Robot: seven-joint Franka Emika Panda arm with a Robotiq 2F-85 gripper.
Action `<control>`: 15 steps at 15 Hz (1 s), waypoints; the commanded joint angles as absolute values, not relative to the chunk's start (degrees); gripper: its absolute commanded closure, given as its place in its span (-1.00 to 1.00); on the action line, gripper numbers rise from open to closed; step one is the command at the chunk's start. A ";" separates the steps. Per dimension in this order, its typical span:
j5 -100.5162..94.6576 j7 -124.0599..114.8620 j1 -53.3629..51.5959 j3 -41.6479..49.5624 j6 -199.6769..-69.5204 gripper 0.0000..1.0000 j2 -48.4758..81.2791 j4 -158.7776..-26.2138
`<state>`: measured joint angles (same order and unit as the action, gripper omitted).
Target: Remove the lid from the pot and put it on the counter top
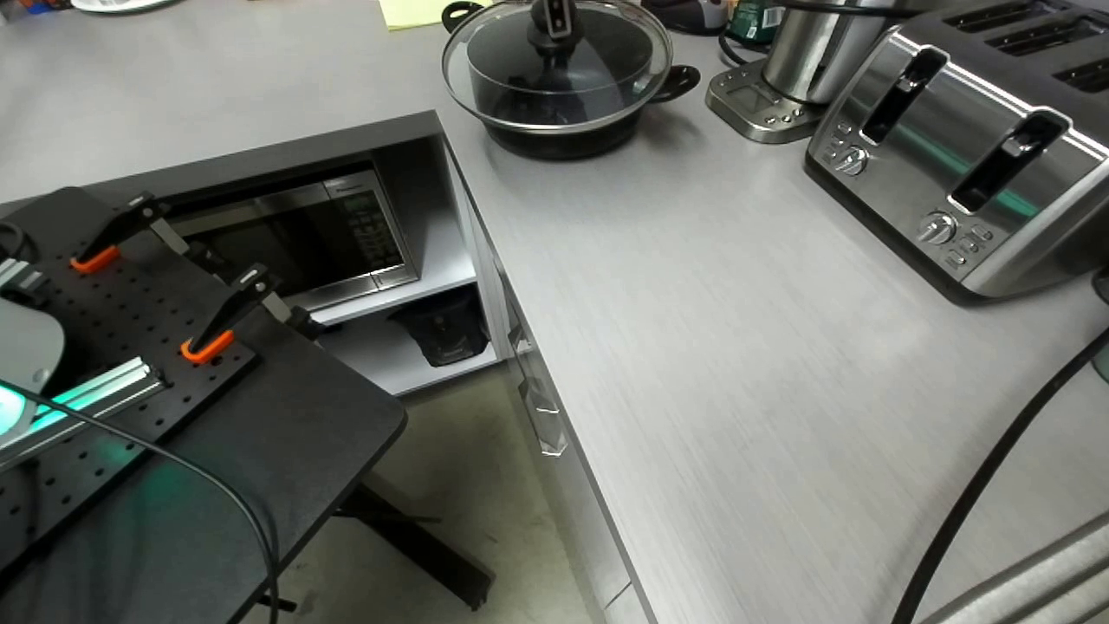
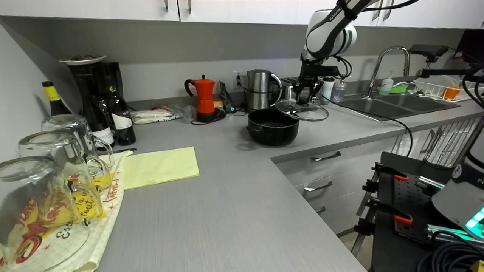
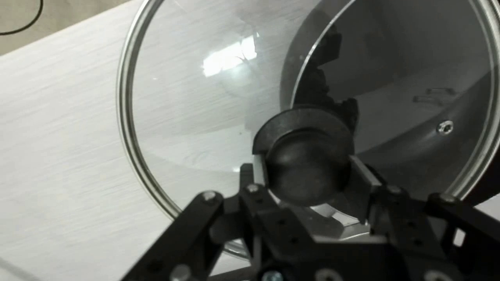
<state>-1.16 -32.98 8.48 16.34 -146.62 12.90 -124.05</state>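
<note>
The round glass lid (image 2: 315, 112) has a metal rim and a black knob (image 3: 308, 168). My gripper (image 2: 303, 99) is shut on that knob, with a finger pad on each side of it in the wrist view. The lid is slightly tilted, above and to one side of the black pot (image 2: 273, 132), still overlapping part of its opening. In an exterior view the lid (image 1: 554, 108) overlaps the pot (image 1: 563, 143) from above, and only the gripper's tip (image 1: 556, 19) shows. The pot stands on the light-grey counter top (image 1: 710, 347); it shows through the glass in the wrist view.
A steel toaster (image 1: 970, 147) and a kettle (image 2: 261, 88) stand near the pot. A red moka pot (image 2: 205, 96), glass mugs (image 2: 41, 204) and a yellow cloth (image 2: 160, 166) are on the counter. A sink (image 2: 393, 104) lies beyond; a cable (image 2: 372, 113) crosses there.
</note>
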 commanded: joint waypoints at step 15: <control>11.22 -34.08 17.72 22.02 -147.55 0.50 14.43 -130.65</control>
